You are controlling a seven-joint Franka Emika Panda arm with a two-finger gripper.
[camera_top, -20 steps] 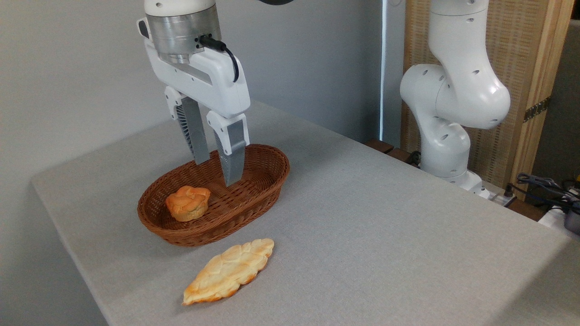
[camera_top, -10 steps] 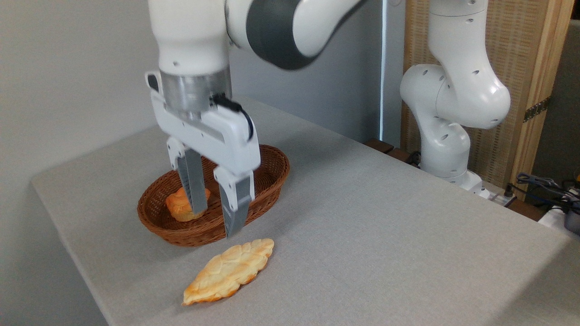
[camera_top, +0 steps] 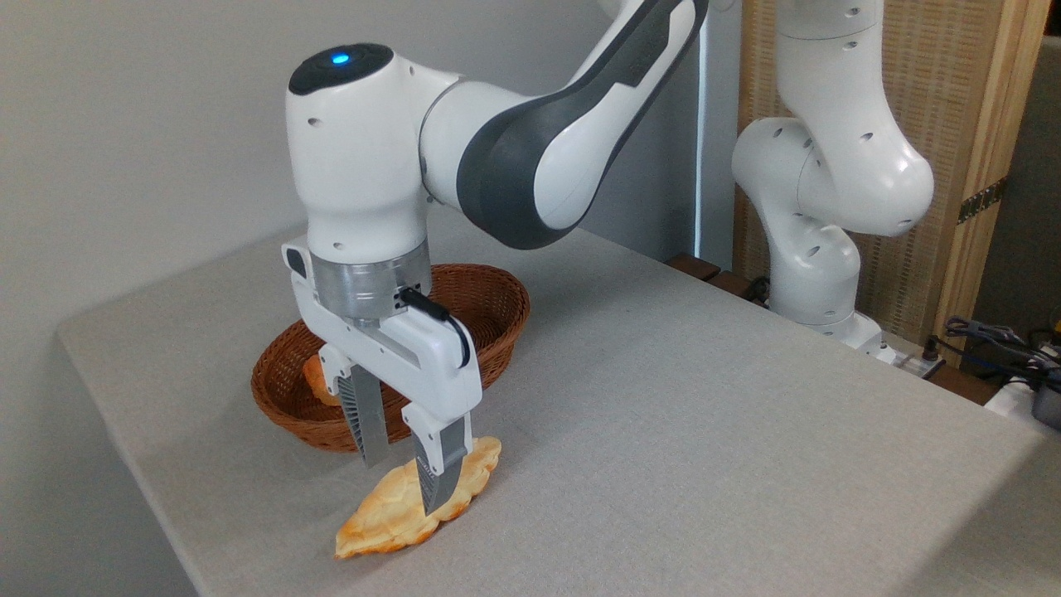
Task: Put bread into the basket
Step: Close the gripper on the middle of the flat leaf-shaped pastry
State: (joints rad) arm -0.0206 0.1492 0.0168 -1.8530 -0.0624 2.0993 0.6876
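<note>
I've got the pincer down over the bread — jaws spread, one finger either side of its middle, possibly touching. The bread lies flat on the tabletop; the basket sits just behind the pincer.

Arm: glossy white shells w/ dark grey joint bands, small round holes in casing. Black cap w/ blue LED atop wrist. Brushed-metal ring under wrist. Gripper: white body, thin black cable looping from ring along its side; two grey fingers, ribbed sides, white mounts. Base column: white, bulbous, rounded segments, same small holes.
</note>
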